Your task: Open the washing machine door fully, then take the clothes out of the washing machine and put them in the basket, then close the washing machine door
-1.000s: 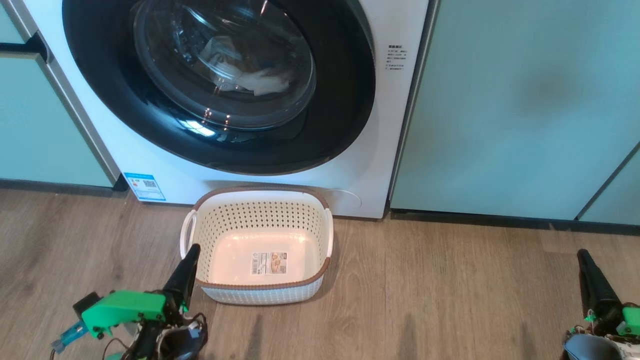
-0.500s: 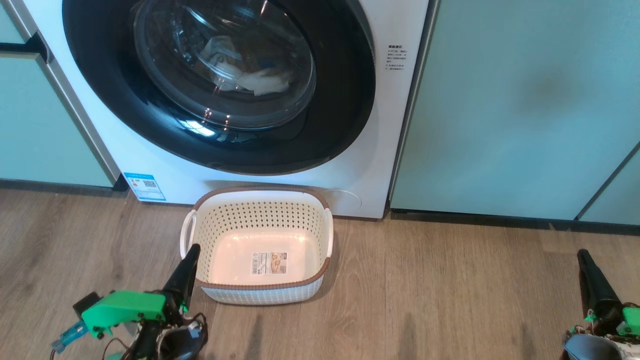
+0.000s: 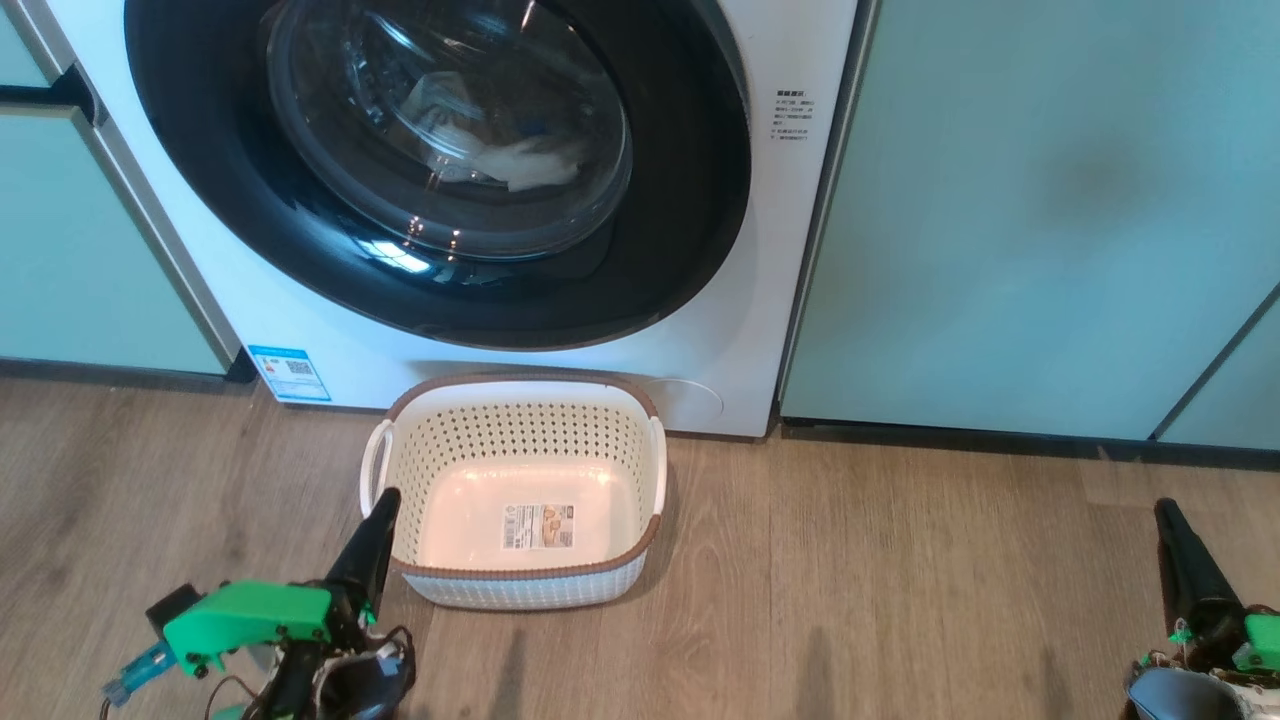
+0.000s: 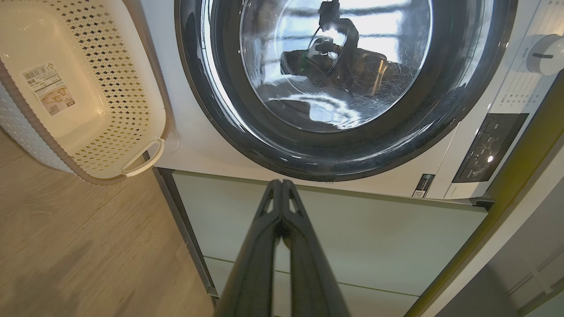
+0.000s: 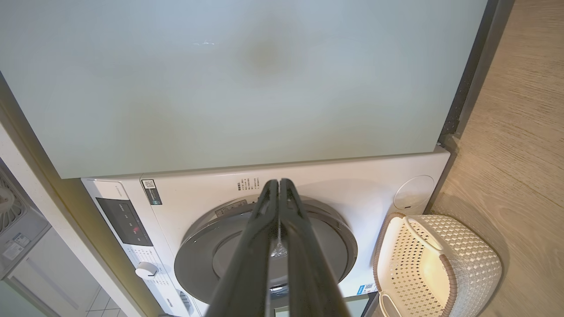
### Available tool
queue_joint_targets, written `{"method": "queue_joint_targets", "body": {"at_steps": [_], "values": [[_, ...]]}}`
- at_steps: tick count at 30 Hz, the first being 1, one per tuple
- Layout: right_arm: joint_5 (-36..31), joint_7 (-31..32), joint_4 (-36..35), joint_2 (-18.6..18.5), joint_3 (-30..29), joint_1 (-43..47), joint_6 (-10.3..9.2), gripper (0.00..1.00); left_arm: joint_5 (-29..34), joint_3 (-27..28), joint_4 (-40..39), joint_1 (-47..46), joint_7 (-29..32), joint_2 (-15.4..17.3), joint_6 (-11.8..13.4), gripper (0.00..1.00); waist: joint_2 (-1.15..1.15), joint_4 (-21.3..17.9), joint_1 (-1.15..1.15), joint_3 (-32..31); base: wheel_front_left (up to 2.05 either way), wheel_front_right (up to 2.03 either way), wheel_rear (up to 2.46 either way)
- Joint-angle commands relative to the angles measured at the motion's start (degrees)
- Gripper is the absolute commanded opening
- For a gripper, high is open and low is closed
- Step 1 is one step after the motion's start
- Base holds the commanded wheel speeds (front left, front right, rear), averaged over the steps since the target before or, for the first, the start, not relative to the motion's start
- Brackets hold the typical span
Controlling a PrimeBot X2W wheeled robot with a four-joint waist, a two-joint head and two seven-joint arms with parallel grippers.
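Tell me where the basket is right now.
In the head view the basket stands empty on the floor, centre-left, directly before the washing machine and below its door; the shut left gripper shows at its near-left corner.

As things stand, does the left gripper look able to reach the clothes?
Probably not yet: the washing machine door is shut over the clothes, and the left gripper is up in the air in front of the machine.

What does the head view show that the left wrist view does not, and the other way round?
Head view alone of the two: the right gripper, shut, and the blue label. Left wrist view alone of the two: the white control knob and the dark control panel. Both: the shut washing machine door, the empty basket and the shut left gripper.
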Motion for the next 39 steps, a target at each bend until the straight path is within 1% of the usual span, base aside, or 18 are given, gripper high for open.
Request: {"method": "queue_joint_targets", "body": {"at_steps": [1,6,7,11,39], "values": [[-0.6,0.4,-2.0,-0.5,0.8,-3.2,-0.16,0.0,0.6,1.8,-1.8,-3.3,0.4,0.5,-0.4,0.0,0.0,0.0,0.0,0.0,0.0,0.0,0.0],[-0.6,0.4,-2.0,-0.5,0.8,-3.2,-0.16,0.0,0.6,1.8,-1.8,-3.3,0.4,0.5,-0.4,0.0,0.0,0.0,0.0,0.0,0.0,0.0,0.0],[0.0,0.0,0.0,0.0,0.0,0.0,0.01,1.0,0.0,0.0,0.0,0.0,0.0,0.0,0.0,1.0,0.0,0.0,0.0,0.0,0.0,0.0,0.0],[0.0,0.0,2.6,0.9,0.2,1.5,0.02,1.0,0.0,-0.1,2.6,1.4,-0.1,-0.4,0.2,1.0,0.0,0.0,0.0,0.0,0.0,0.0,0.0],[-1.0,-2.2,0.3,0.2,0.8,-0.6,-0.02,1.0,0.5,-2.2,0.6,-1.4,-2.7,-0.2,0.1,1.0,0.0,0.0,0.0,0.4,0.0,0.0,0.0]]}}
